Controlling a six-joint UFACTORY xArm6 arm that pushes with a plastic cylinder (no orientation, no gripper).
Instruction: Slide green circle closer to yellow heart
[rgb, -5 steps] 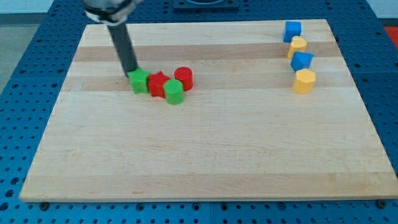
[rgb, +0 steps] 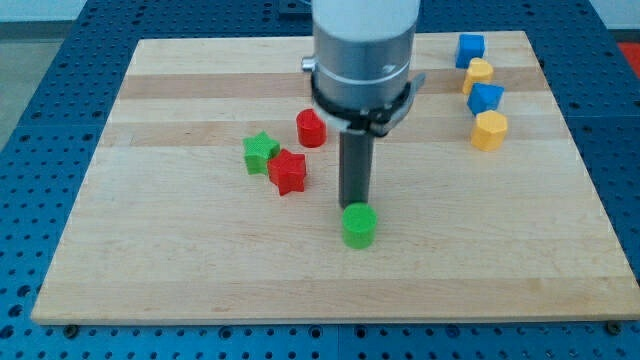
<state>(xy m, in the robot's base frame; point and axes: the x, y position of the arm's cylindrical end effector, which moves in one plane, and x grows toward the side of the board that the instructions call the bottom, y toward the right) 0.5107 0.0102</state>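
Note:
The green circle (rgb: 359, 226) lies on the wooden board (rgb: 150, 260), just below the middle. My tip (rgb: 353, 206) touches its top-left edge, with the rod rising straight above it. The yellow heart (rgb: 480, 71) sits far off at the view's upper right, in a column of blocks. The arm's grey body hides part of the board's top middle.
A green star (rgb: 261, 152), a red star (rgb: 288, 171) and a red circle (rgb: 311, 128) cluster left of the rod. Near the heart are a blue cube (rgb: 470, 48), a blue block (rgb: 485, 98) and a yellow pentagon-like block (rgb: 489, 130).
The arm has moved from the view's upper left to the middle. The green circle now lies lower and further right, apart from the cluster. The green star, red star and red circle have shifted.

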